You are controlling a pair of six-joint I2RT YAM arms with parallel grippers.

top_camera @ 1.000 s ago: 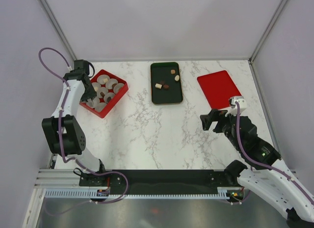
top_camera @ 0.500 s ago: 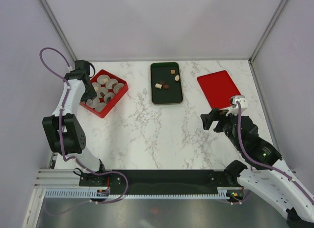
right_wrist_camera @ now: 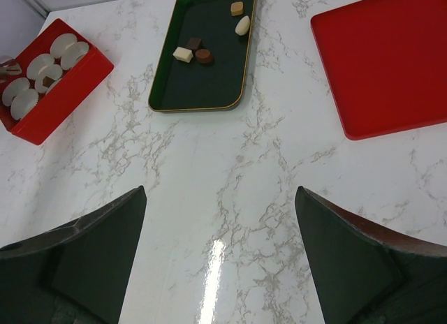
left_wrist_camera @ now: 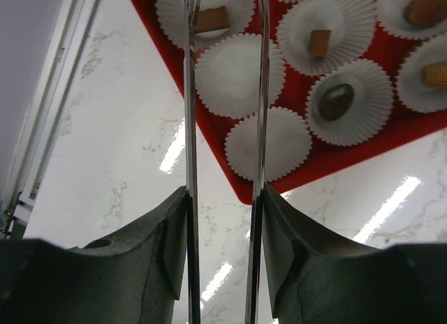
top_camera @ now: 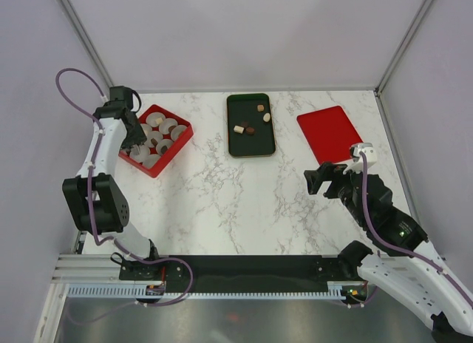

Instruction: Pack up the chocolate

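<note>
**A:** Where is the chocolate [right_wrist_camera: 204, 56]?

**B:** In two places. Five pieces lie on the green tray [right_wrist_camera: 202, 86] at the far middle of the desk [right_wrist_camera: 209, 163]: cream, dark brown and tan. More sit in the red box [left_wrist_camera: 335, 160] at the far left, one to a paper cup [left_wrist_camera: 239, 76]. The two cups nearest the box's corner are empty.

**A:** And the fingers?

**B:** The left fingers [left_wrist_camera: 167, 247] grip the metal tongs [left_wrist_camera: 189, 128], pressing on the outside of both blades. The blades stand apart over the box, and their tips run off the top of the wrist view. The right fingers [right_wrist_camera: 91, 247] are spread wide with nothing between them, above bare desk near the flat red lid [right_wrist_camera: 391, 59].

**A:** Has anything changed since a second ago?

**B:** Not much. The left wrist has edged toward the far left, and the right arm has drifted slightly to the right. The pieces on the tray lie where they did.
</note>
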